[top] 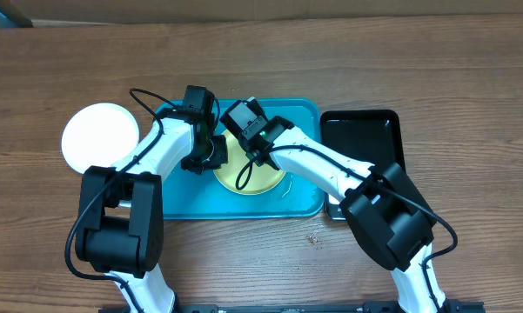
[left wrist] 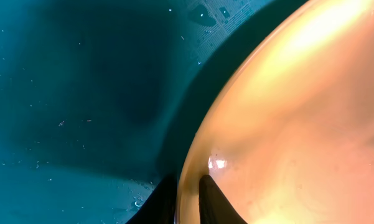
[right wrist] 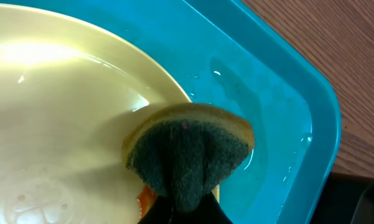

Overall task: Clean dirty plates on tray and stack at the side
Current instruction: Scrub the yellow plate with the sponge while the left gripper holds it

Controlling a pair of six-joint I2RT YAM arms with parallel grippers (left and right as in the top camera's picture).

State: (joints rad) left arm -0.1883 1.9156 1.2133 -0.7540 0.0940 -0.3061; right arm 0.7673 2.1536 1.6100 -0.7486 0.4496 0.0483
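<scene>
A pale yellow-green plate [top: 259,178] lies on the turquoise tray [top: 178,204]. My left gripper [top: 216,155] is slightly open around the plate's left rim; the left wrist view shows the rim [left wrist: 190,186] between the two dark fingers [left wrist: 188,202]. My right gripper [top: 259,148] is shut on a sponge [right wrist: 187,155], yellow with a dark scrub face, pressed on the plate [right wrist: 62,124] near its rim. An orange-red smear [right wrist: 146,199] shows beside the sponge. A white plate [top: 98,137] sits on the table to the left of the tray.
A black tray [top: 362,139] stands to the right of the turquoise tray, partly under my right arm. Water drops lie on the turquoise tray's floor [right wrist: 261,124]. Wooden table [top: 470,104] surrounds both trays.
</scene>
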